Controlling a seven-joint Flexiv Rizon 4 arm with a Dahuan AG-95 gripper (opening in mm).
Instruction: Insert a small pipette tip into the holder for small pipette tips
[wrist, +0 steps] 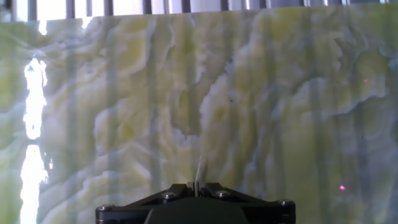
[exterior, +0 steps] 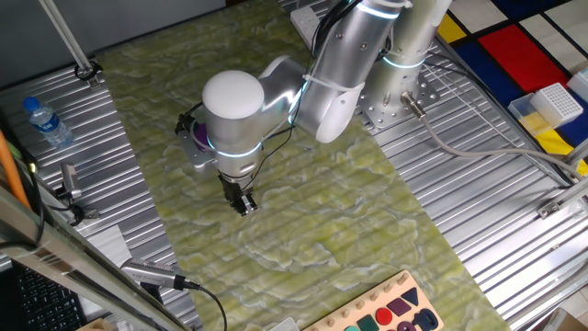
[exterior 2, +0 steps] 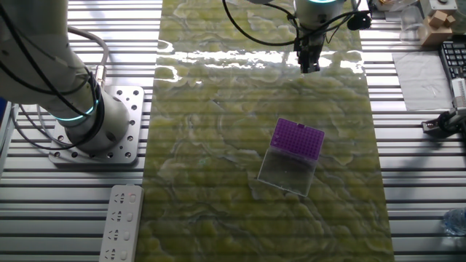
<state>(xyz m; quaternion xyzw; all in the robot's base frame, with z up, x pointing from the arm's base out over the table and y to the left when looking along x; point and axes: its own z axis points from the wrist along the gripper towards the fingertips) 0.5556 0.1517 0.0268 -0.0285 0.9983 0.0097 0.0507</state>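
Purple on top and clear below, the holder for small pipette tips point(exterior 2: 296, 140) sits on the green marbled counter point(exterior 2: 218, 204). The end effector point(exterior 2: 309, 67) hangs over the counter, well apart from the holder, with its fingers squeezed together on a small pipette tip point(wrist: 199, 168) that pokes out pale and thin.

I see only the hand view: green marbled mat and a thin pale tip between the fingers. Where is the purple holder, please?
Observer: The holder for small pipette tips lies on the mat, apart from the gripper, in the other fixed view.
Operator: Is it open?
Observer: Yes, its clear lid lies flat beside the purple block.
Operator: Is anything else on the mat near it?
Observer: No, only bare mat surrounds it; a white remote lies off the mat.
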